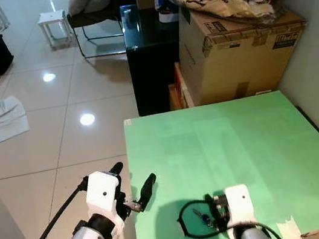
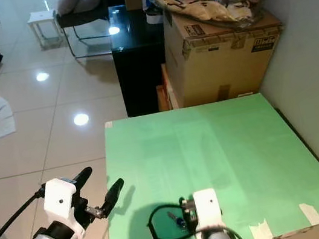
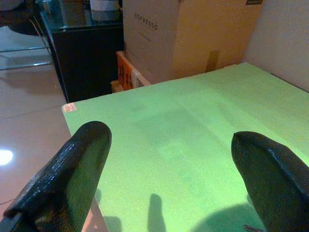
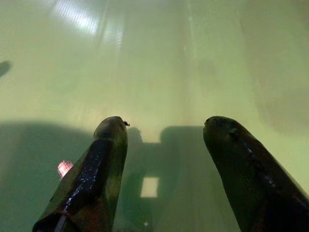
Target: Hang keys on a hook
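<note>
Cardboard box [image 1: 240,51] beyond green table's [image 1: 225,145] far edge; keys [image 1: 199,216] near front edge, beside wide-open right gripper [image 4: 164,145]; left gripper [image 1: 134,182] spread wide.

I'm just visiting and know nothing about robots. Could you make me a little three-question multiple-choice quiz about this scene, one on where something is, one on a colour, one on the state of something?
1. Where do the keys lie?
A. on the near part of the green table, by the right gripper
B. on top of the cardboard box
C. on the floor tiles

2. What colour is the table top?
A. red
B. green
C. white

3. How are the left gripper's fingers?
A. clamped on the keys
B. pressed shut together
C. spread apart, holding nothing

Answers:
1 A: the keys sit on the table just left of the right gripper.
2 B: the whole top is plain green.
3 C: the left gripper shows a wide gap between its fingers, with nothing in it.
</note>
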Motion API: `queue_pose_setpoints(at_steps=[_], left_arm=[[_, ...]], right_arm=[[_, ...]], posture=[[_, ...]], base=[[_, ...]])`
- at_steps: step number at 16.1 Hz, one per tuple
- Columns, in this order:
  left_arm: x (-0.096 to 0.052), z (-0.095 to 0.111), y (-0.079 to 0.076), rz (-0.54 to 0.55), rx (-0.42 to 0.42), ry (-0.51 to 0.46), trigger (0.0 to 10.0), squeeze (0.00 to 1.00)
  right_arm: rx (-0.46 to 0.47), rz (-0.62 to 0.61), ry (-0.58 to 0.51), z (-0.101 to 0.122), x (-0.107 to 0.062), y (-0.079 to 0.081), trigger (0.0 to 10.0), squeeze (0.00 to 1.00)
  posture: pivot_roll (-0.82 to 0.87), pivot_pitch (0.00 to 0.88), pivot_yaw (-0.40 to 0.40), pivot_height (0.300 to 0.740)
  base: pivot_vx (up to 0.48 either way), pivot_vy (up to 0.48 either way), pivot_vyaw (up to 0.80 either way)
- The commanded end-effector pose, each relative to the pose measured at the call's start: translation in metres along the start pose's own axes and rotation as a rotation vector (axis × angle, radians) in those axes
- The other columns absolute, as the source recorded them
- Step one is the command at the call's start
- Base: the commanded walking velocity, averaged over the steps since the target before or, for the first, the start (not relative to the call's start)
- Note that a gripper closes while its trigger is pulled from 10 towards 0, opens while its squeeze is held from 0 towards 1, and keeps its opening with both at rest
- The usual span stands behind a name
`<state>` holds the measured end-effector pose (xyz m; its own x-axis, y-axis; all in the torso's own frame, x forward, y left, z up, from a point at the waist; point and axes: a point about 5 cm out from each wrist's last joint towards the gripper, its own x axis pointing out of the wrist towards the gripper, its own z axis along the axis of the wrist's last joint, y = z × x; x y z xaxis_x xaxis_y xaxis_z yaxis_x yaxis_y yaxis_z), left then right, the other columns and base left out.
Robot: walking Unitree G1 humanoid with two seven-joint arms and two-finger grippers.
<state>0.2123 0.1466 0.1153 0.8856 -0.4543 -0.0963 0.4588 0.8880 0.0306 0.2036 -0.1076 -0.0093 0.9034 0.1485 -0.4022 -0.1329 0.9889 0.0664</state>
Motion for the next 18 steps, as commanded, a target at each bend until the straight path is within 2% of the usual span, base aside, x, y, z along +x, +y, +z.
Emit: queue_pose_setpoints(at_steps=[1, 4, 6, 10, 14, 18], left_arm=[[-0.002, 0.002, -0.002, -0.003, -0.003, -0.003, 10.0, 0.00], [-0.003, 0.005, -0.007, -0.021, 0.011, -0.020, 10.0, 0.00], [-0.005, 0.003, -0.011, -0.034, 0.007, -0.016, 10.0, 0.00], [-0.004, 0.004, -0.015, -0.045, 0.009, -0.020, 10.0, 0.00], [-0.007, 0.003, -0.014, -0.038, 0.015, -0.016, 10.0, 0.00], [-0.008, 0.004, -0.014, -0.033, 0.018, -0.016, 10.0, 0.00]], right_arm=[[0.043, 0.040, 0.012, -0.002, -0.006, 0.016, 10.0, 0.00], [0.027, 0.051, -0.018, 0.002, -0.024, 0.016, 10.0, 0.00], [0.017, 0.071, 0.005, 0.001, -0.041, 0.016, 10.0, 0.00], [0.051, 0.058, 0.075, -0.006, -0.044, 0.014, 10.0, 0.00], [0.037, 0.060, 0.147, -0.014, -0.043, 0.011, 10.0, 0.00], [0.069, 0.045, 0.203, -0.021, -0.042, 0.008, 10.0, 0.00]], posture=[[-0.01, 0.168, -0.018, 0.732], [-0.03, 0.169, -0.027, 0.732], [-0.04, 0.171, -0.035, 0.732], [-0.04, 0.164, -0.036, 0.732], [-0.02, 0.163, -0.041, 0.732], [-0.02, 0.159, -0.044, 0.732]], base=[[0.000, 0.000, 0.00], [0.000, 0.000, 0.00], [0.000, 0.000, 0.00], [0.000, 0.000, 0.00], [0.000, 0.000, 0.00], [0.000, 0.000, 0.00]])
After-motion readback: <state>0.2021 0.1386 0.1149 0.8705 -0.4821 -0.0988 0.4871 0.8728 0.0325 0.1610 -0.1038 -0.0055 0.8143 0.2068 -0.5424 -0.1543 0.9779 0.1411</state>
